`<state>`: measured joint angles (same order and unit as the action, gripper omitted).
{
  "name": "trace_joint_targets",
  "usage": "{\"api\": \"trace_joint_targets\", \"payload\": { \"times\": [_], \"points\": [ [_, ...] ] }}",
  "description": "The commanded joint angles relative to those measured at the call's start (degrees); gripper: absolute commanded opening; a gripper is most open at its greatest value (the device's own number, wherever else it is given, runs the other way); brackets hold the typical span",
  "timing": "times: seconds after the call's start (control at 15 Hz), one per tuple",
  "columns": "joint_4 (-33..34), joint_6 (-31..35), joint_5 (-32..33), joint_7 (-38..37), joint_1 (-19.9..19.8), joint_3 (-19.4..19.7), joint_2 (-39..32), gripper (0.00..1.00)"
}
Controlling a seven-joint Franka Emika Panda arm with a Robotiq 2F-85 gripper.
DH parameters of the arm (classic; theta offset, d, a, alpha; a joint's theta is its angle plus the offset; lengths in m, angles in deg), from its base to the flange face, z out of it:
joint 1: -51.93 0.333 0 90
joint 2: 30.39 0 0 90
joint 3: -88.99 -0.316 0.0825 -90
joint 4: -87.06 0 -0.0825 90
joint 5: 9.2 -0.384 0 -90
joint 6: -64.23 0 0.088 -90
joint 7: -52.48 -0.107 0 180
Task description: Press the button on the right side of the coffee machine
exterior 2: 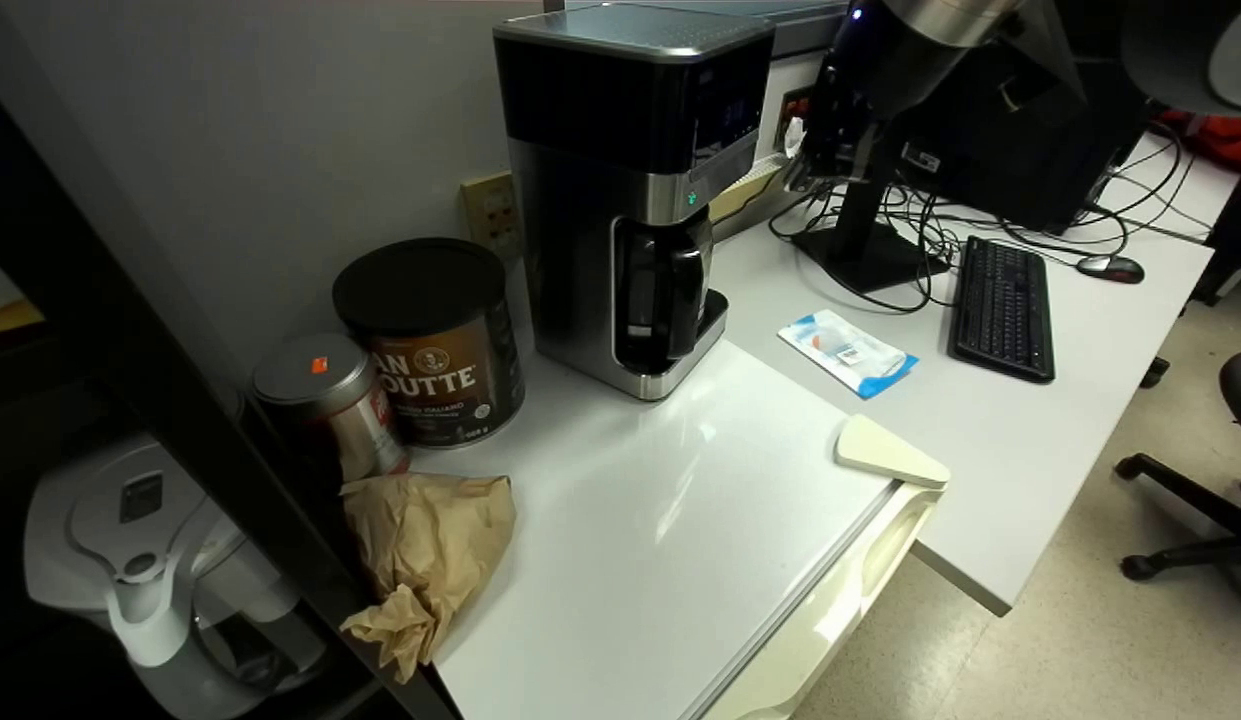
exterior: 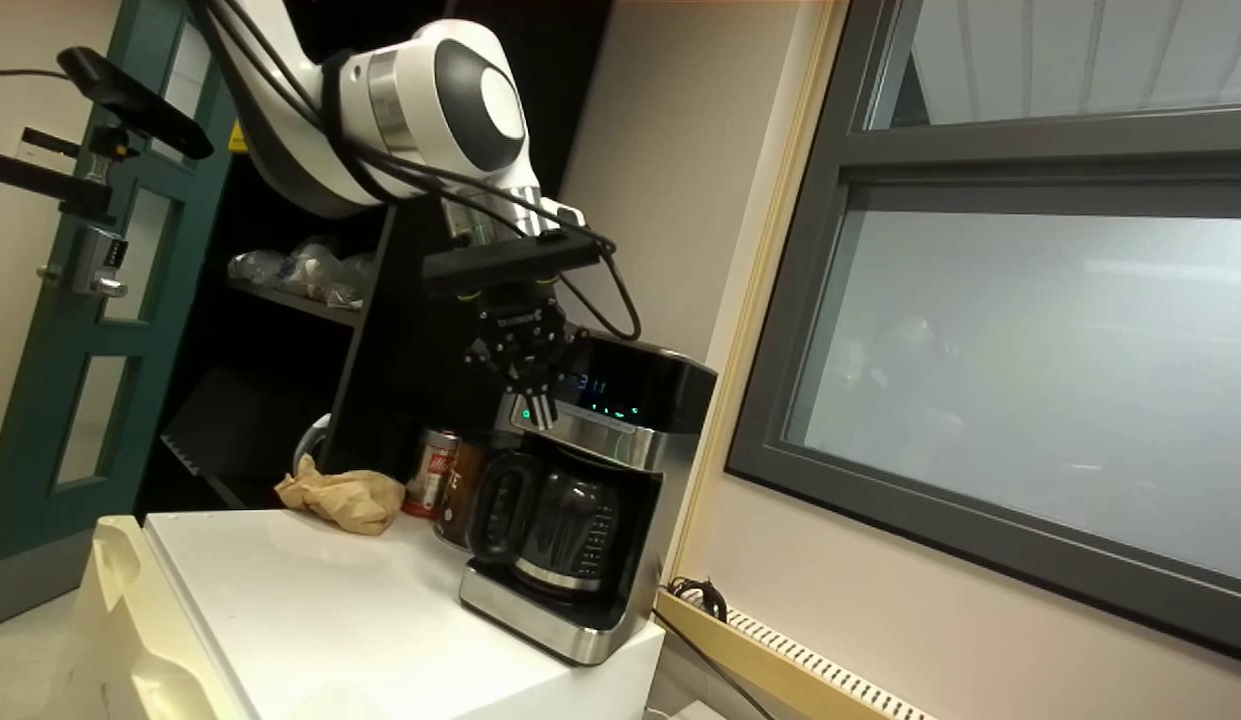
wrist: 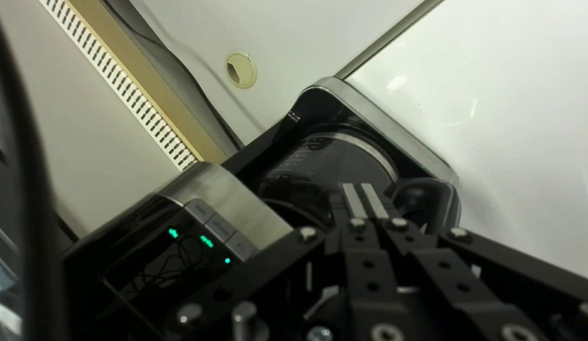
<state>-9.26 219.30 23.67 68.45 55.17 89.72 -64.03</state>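
Jaws closed, tips together, the gripper (wrist: pixel 364 201) hangs in front of the coffee machine (exterior 2: pixel 620 195), whose display (exterior: pixel 592 385) reads "311". Beside it on the white surface (exterior 2: pixel 600 530), a brown can (exterior 2: pixel 435 348) shows "AN" and "OUTTE".

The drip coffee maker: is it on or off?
On, at least powered: the drip coffee maker shows glowing blue digits and green lights. Whether it is brewing, I cannot tell.
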Motion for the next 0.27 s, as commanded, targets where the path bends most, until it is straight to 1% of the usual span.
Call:
{"api": "trace_joint_targets", "payload": {
  "times": [0.0, 0.2],
  "points": [
    [-12.39, 3.25, 0.9, 0.5, 0.29, 1.1, 8.78, 0.0],
    [-18.1, 4.61, 2.26, 0.14, 0.33, 1.6, 13.07, 0.0]
  ]
}}
